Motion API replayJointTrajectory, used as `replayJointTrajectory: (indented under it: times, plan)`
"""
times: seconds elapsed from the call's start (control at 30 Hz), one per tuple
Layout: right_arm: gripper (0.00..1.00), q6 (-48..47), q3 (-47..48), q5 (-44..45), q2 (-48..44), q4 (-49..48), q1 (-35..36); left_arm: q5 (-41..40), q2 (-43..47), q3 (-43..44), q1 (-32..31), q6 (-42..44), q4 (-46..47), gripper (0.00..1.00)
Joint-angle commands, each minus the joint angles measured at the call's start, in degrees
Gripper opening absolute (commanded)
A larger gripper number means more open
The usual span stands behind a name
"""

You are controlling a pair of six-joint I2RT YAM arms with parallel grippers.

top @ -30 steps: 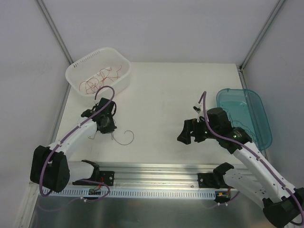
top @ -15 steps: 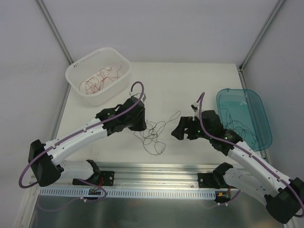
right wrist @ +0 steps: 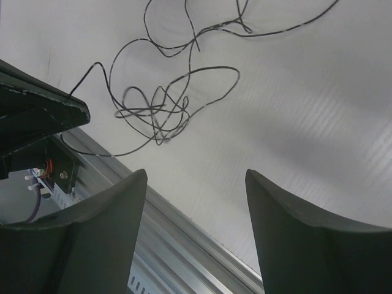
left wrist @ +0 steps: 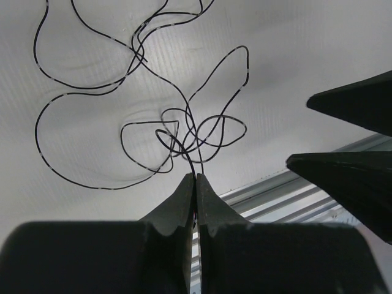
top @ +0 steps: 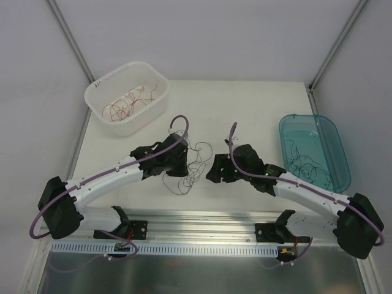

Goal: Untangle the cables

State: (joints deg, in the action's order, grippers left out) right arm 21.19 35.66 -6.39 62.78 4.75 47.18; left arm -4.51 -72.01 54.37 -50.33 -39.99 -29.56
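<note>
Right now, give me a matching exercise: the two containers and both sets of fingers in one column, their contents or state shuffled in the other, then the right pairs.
1. white basket
2. blue tray
3. left fingers
4. right fingers

A. apart, gripping nothing
B. red cables inside
C. shut on a black cable
D. black cables inside

Pairs: 1-B, 2-D, 3-C, 4-A
</note>
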Motion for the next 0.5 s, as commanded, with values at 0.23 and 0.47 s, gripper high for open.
replayJointTrajectory:
  times: [0.23,0.47]
  plan:
    - [0.61,2.8,0.8,-5.6,15.4,-25.3,2.7,1.2,2.0,-2.2,-0.8,-1.9,2.8,0.0]
    - [0.57,1.7,0.6,-1.2,18.6,-23.8,2.8,1.0,2.8,-2.5,-0.8,-1.6,2.8,0.0]
